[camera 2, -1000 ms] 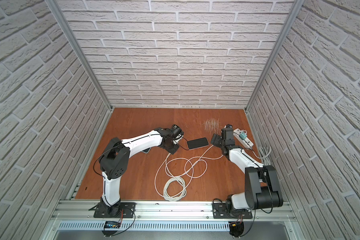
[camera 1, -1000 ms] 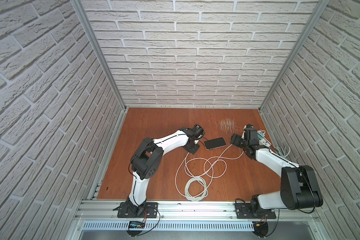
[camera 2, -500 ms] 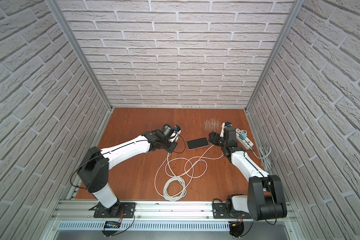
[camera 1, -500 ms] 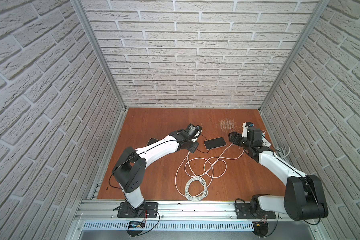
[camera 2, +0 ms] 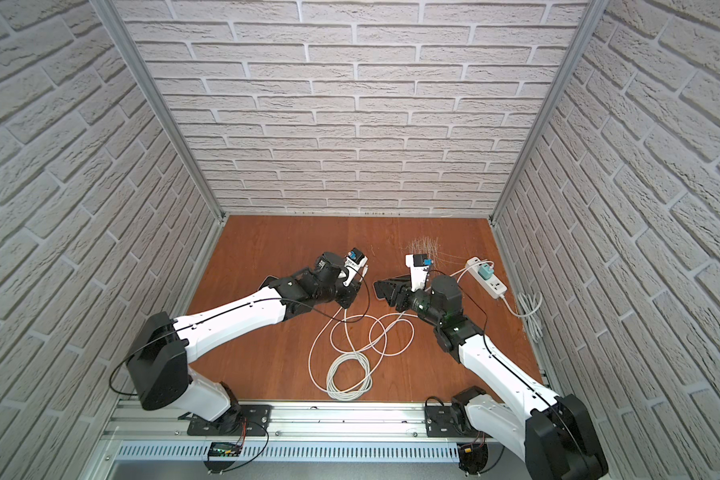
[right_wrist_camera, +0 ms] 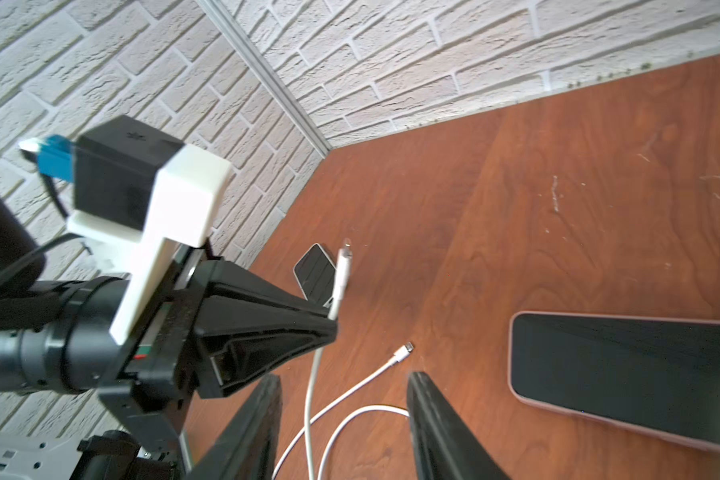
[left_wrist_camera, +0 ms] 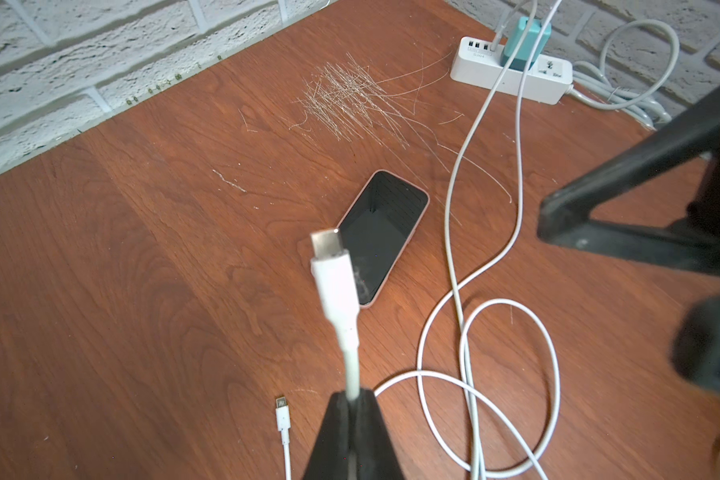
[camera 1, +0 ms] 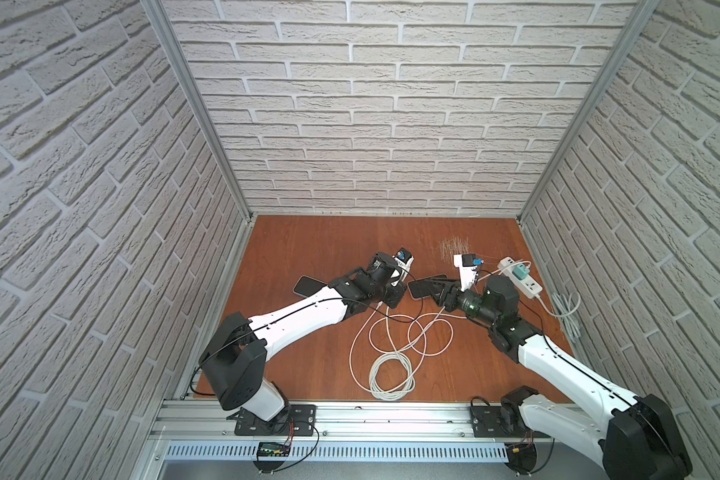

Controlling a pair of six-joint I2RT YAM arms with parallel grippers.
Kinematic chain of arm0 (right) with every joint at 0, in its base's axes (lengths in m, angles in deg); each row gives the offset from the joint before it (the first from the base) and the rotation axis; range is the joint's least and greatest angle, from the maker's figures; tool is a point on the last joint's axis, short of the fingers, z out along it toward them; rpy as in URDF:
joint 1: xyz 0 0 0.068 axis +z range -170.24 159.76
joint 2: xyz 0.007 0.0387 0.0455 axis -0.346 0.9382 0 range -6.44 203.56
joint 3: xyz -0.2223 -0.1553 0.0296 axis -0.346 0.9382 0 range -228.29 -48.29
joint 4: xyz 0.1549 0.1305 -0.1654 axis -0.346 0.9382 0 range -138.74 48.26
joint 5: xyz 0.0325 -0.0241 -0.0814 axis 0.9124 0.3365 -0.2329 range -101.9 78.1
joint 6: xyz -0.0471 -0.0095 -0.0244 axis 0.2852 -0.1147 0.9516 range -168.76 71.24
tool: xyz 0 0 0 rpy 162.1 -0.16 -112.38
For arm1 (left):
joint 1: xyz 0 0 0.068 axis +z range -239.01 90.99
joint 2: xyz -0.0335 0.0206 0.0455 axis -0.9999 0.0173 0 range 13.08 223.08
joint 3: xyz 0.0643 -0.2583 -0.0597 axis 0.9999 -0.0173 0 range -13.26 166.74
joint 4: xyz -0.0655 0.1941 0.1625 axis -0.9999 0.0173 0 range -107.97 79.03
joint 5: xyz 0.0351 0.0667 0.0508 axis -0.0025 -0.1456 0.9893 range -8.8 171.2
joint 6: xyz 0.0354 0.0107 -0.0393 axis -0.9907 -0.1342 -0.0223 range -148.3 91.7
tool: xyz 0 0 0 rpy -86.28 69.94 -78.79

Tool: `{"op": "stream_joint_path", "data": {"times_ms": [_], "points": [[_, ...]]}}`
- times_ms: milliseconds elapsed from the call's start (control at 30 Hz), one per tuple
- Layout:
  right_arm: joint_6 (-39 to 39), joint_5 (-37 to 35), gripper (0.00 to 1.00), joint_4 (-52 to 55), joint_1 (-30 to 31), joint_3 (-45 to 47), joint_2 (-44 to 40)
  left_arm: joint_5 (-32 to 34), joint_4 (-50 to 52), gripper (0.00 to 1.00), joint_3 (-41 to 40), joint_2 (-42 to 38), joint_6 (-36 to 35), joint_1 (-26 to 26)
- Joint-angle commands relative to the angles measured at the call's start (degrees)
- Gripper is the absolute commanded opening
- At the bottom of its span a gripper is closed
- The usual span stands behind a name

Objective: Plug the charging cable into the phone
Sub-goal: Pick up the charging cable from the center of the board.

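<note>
The phone [left_wrist_camera: 381, 237], black screen in a pink case, lies flat on the wooden table [camera 1: 308, 249]; it also shows in a top view [camera 1: 417, 289]. My left gripper [left_wrist_camera: 352, 401] is shut on the white charging cable [left_wrist_camera: 335, 286] just behind its metal plug, which hangs in the air short of the phone's near end. My right gripper [right_wrist_camera: 345, 377] is open, low over the table. The phone [right_wrist_camera: 624, 374] lies just outside one of its fingers [right_wrist_camera: 437, 428], and only loose cable on the table shows between the jaws.
A second dark phone [camera 1: 308, 284] lies behind my left arm. A loose cable end [left_wrist_camera: 282, 409] rests on the table. A white power strip [camera 1: 520, 278] with a teal charger [left_wrist_camera: 524, 41] sits at the right. Coiled cable [camera 1: 391, 374] lies near the front.
My right gripper has moved left up to the phone while its jaws narrowed. My left arm has stretched out lower, still gripping the cable. The phone has not moved.
</note>
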Motion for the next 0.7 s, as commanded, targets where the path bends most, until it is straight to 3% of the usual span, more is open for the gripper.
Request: {"op": "stream_joint_path", "data": {"times_ms": [0, 433, 667], "points": [[0.4, 1.7, 0.52, -7.0, 1.4, -0.1, 1.5, -2.2, -4.3, 0.0, -0.7, -2.1, 0.1, -0.2], [0.4, -0.4, 0.51, -8.2, 5.0, -4.7, 9.1, -5.2, -5.4, 0.0, -1.8, -3.2, 0.0, -0.3], [-1.3, -1.6, 0.39, -9.2, 5.3, -6.4, 11.7, -5.2, -5.5, 0.0, -1.5, -2.8, 0.2, -0.2]]}}
